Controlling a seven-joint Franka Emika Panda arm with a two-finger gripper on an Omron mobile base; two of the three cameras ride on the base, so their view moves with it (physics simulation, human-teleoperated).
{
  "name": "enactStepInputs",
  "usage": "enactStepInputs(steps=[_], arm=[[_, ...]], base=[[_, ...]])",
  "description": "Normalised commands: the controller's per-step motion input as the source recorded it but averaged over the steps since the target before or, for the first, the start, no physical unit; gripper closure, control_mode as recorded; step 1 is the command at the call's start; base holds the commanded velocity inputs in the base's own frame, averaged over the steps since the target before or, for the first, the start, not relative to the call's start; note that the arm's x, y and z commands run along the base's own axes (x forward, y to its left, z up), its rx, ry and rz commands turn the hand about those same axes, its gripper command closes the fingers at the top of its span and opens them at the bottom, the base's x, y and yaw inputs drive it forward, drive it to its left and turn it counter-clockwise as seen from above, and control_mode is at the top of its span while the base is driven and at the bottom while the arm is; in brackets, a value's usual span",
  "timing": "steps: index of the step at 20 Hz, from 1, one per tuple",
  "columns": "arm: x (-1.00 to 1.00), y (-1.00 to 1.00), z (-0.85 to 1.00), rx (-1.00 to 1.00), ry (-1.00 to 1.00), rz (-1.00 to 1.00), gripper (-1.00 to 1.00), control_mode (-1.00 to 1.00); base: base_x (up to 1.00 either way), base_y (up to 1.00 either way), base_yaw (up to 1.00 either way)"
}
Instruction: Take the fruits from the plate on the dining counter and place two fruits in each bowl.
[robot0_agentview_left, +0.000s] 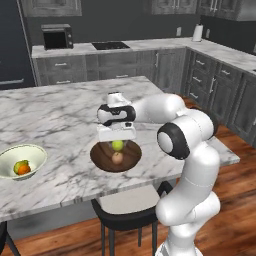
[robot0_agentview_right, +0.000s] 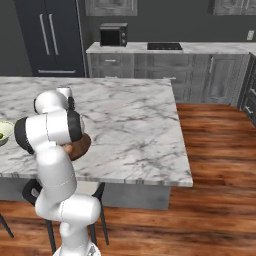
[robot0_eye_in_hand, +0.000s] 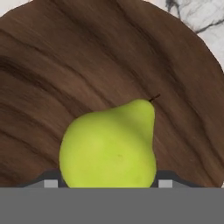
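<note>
Last fruit going in: the two-finger gripper (robot0_agentview_left: 117, 142) hangs right over the shallow dark brown wooden bowl (robot0_agentview_left: 102, 159), clenched on a yellow-green pear (robot0_eye_in_hand: 108, 144), with a tan-brown round fruit (robot0_agentview_left: 117, 158) already lying in that bowl. Next, I'd judge, the fingers part to drop it. The white arm reaches out level from its elbow, hand pointing straight down. Left of the wooden bowl, the pale cream-green bowl (robot0_agentview_left: 36, 153) holds two fruits.

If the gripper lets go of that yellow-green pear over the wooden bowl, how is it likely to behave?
The pear looks smooth and rounded, so it will probably roll a little before settling. Its lopsided, tapered shape suggests a wobble rather than a straight roll. The wooden bowl dips inward, which should keep it in, likely nudging the tan fruit already there.
</note>
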Motion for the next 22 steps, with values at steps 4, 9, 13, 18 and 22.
enactStepInputs(steps=[4,9,13,18,22], arm=[[-0.05,0.00,0.00,0.00,0.00,0.00,-1.00,-1.00],[-0.31,0.00,0.30,0.00,-0.01,0.00,-1.00,-1.00],[-0.39,0.00,0.53,0.00,-0.05,0.00,-1.00,-1.00],[-0.85,0.00,0.58,0.04,-0.11,0.00,-1.00,-1.00],[-1.00,-0.01,0.45,0.09,-0.21,0.01,-1.00,-1.00]], base=[[0.00,0.00,0.00],[0.00,0.00,0.00],[0.00,0.00,0.00],[0.00,0.00,0.00],[0.00,0.00,0.00]])
